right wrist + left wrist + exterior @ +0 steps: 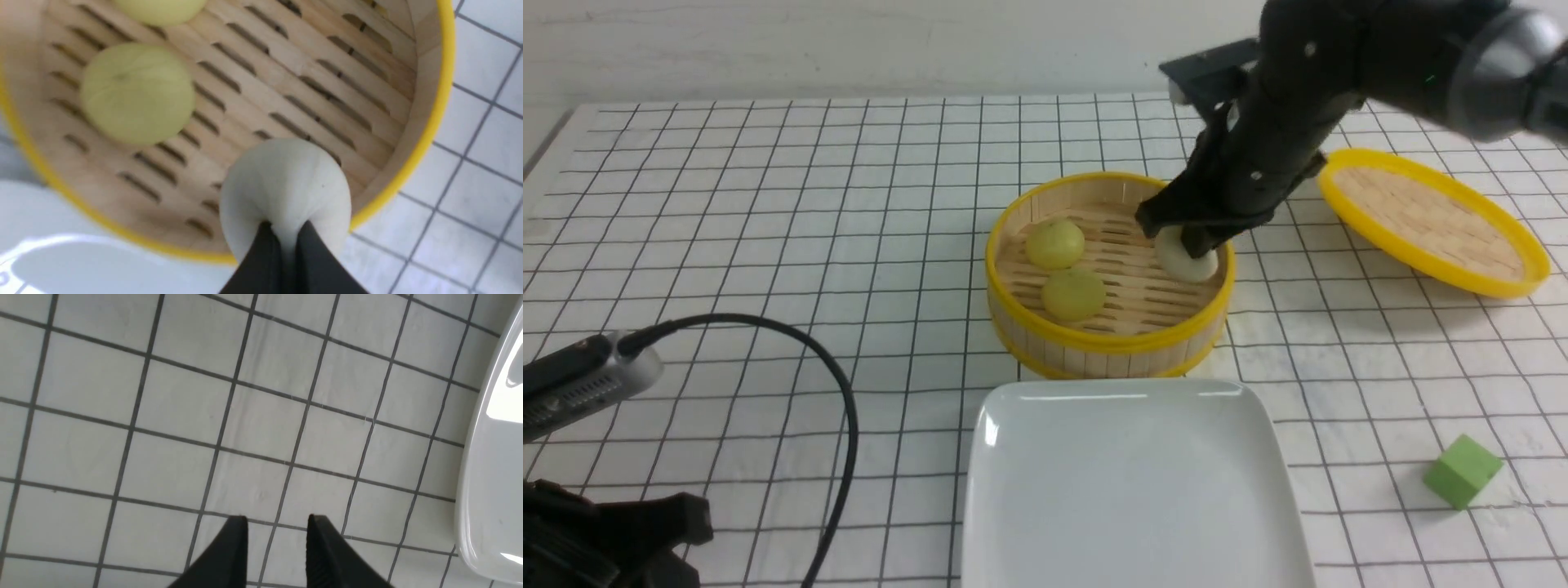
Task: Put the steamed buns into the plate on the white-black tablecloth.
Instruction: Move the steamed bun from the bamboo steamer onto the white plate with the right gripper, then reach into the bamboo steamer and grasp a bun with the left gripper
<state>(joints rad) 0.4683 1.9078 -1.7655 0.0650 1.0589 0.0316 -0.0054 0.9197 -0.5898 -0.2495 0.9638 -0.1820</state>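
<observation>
the right gripper (pixel 286 230) is pinching a small fold on top of the beige-grey round bun (pixel 286 192), close to the wall of the round yellow-rimmed bamboo steamer basket (pixel 1111 343). two pale yellow-green round buns (pixel 1055 243) sit in it. the shiny white plate (pixel 1135 490) lies in front, on the white cloth with black squares (pixel 768 204). the left gripper (pixel 278 522) hangs spread over the cloth. the small pinch could slip and drop the bun on the desk. no words to read.

Bright even light, soft shadows, glare on the plate (pixel 1131 490), right wrist view softly blurred
</observation>
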